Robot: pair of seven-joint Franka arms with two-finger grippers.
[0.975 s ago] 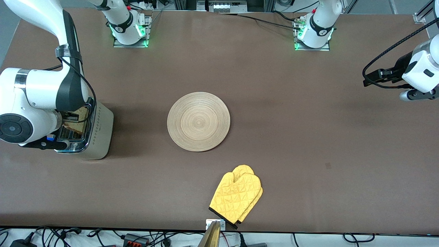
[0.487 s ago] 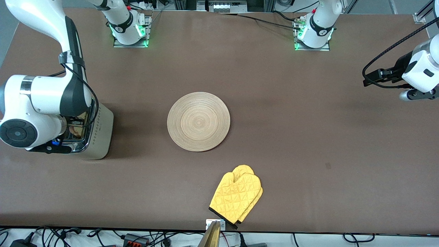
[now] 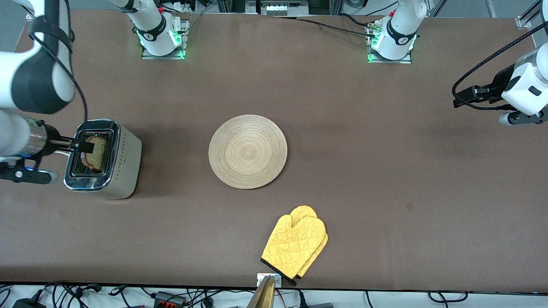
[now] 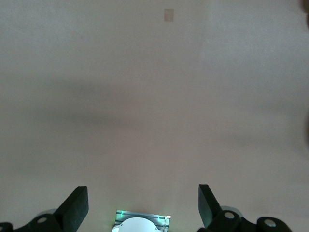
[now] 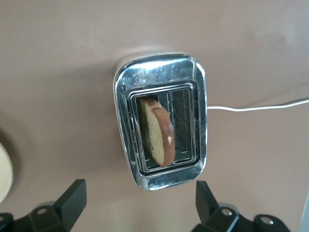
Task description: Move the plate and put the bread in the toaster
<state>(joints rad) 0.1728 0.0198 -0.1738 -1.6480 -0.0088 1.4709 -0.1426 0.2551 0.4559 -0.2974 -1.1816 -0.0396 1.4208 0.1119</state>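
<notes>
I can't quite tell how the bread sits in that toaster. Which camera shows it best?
The right wrist view: it looks straight down on the toaster, where the bread leans tilted in one slot. The front view shows the slice small, partly covered by a finger of the right gripper. The left wrist view shows only bare table.

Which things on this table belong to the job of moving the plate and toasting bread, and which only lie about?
Belong to the job:
- round light-wood plate
- brown square bread slice, standing in a slot
- chrome-topped cream toaster

Only lying about:
- yellow quilted oven mitt
- white cord beside the toaster
</notes>
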